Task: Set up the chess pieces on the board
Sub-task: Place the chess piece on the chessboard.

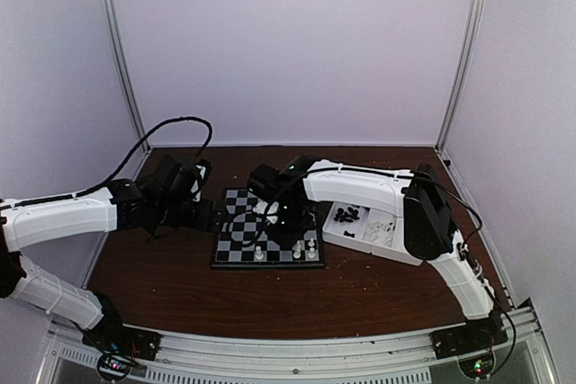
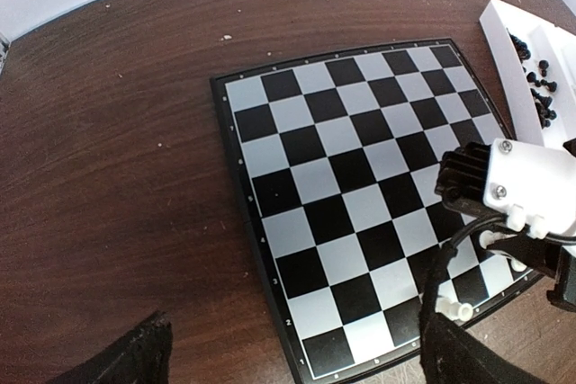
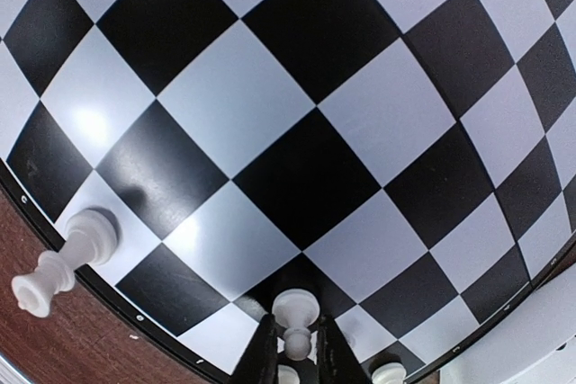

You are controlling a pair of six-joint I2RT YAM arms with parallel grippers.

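The board (image 1: 261, 231) lies in the middle of the table and also shows in the left wrist view (image 2: 360, 186). My right gripper (image 3: 295, 337) is shut on a white chess piece (image 3: 295, 310), held upright with its base over a black square near the board's edge. I cannot tell if it touches. In the top view that gripper (image 1: 286, 227) hangs over the board. Other white pieces stand on the edge row (image 3: 67, 254) (image 3: 389, 371) (image 1: 259, 254) (image 1: 311, 249). My left gripper (image 2: 297, 368) is open and empty, above the board's left corner (image 1: 209, 213).
A white divided tray (image 1: 355, 238) stands right of the board, holding black pieces (image 1: 349, 215) and white pieces (image 1: 383, 231). It also shows in the left wrist view (image 2: 506, 47). The right arm's wrist (image 2: 522, 191) hangs over the board. White walls enclose the table.
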